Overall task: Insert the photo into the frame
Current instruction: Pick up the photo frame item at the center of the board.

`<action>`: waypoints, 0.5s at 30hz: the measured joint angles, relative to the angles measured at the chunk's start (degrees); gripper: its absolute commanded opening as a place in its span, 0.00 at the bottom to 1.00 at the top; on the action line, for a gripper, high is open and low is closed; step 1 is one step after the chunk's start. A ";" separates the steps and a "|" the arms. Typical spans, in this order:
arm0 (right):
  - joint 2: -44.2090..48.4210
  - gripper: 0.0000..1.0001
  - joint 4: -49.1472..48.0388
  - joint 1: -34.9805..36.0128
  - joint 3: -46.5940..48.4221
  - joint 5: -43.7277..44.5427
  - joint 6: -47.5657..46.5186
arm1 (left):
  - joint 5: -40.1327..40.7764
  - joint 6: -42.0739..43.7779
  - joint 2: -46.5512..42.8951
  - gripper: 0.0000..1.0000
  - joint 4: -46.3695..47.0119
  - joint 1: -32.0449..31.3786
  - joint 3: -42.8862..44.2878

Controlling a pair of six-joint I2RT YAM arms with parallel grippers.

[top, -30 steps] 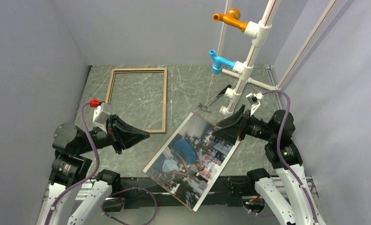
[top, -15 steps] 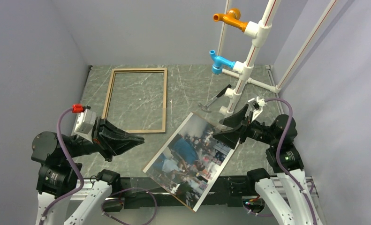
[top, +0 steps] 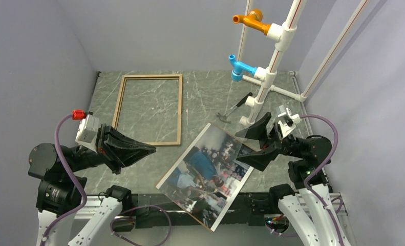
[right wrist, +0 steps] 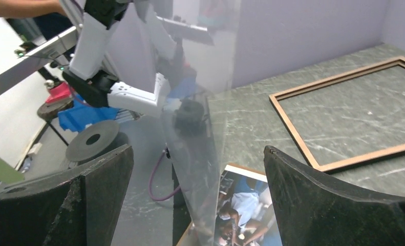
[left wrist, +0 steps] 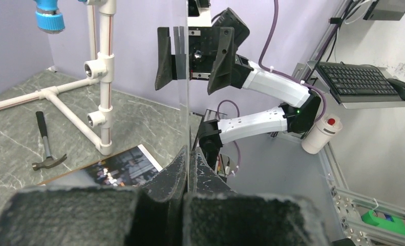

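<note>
The photo [top: 208, 171] lies face up and askew at the table's near edge, one corner past the edge; it also shows in the left wrist view [left wrist: 118, 166] and the right wrist view [right wrist: 246, 205]. The empty brown frame [top: 180, 110] lies flat at the back left, and its rail [right wrist: 295, 132] shows in the right wrist view. My left gripper [top: 153, 149] [left wrist: 188, 154] is shut on a thin clear sheet [right wrist: 200, 169] held upright above the photo. My right gripper [top: 238, 147] [right wrist: 197, 149] is open, its fingers on either side of the sheet's far end and apart from it.
A white pipe stand [top: 264, 77] with orange and blue fittings rises at the back right. A small hammer [top: 234, 110] [left wrist: 45, 146] lies by its foot. Grey walls close in the left, back and right sides.
My left arm has risen, its gripper still shut. My right gripper has risen a little and turned, so its spread fingers show. The photo has not moved.
</note>
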State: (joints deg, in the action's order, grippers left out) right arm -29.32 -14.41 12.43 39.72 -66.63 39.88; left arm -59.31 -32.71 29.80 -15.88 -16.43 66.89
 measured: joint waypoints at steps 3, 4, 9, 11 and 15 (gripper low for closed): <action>-1.31 0.96 -10.69 0.00 -2.43 -1.53 7.72 | 1.33 -1.16 -0.02 0.00 1.55 0.00 -0.81; -1.57 0.95 -13.20 0.00 -3.10 -1.68 9.70 | 1.95 -1.68 -0.09 0.00 2.40 0.00 -1.44; -2.29 0.86 -25.73 0.00 -7.26 -2.08 19.82 | 4.20 -4.33 -0.11 0.00 6.08 0.00 -4.70; -2.32 0.83 -29.00 0.00 -8.59 -2.10 22.47 | 5.38 -4.63 -0.11 0.00 6.43 0.00 -5.14; -2.34 0.81 -33.66 0.00 -11.04 -2.29 26.40 | 6.99 -4.92 -0.52 0.00 7.63 0.00 -5.35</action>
State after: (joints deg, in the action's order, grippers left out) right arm -31.66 -48.07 12.43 28.69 -68.93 66.28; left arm -52.31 -37.63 29.28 -8.25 -16.43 61.54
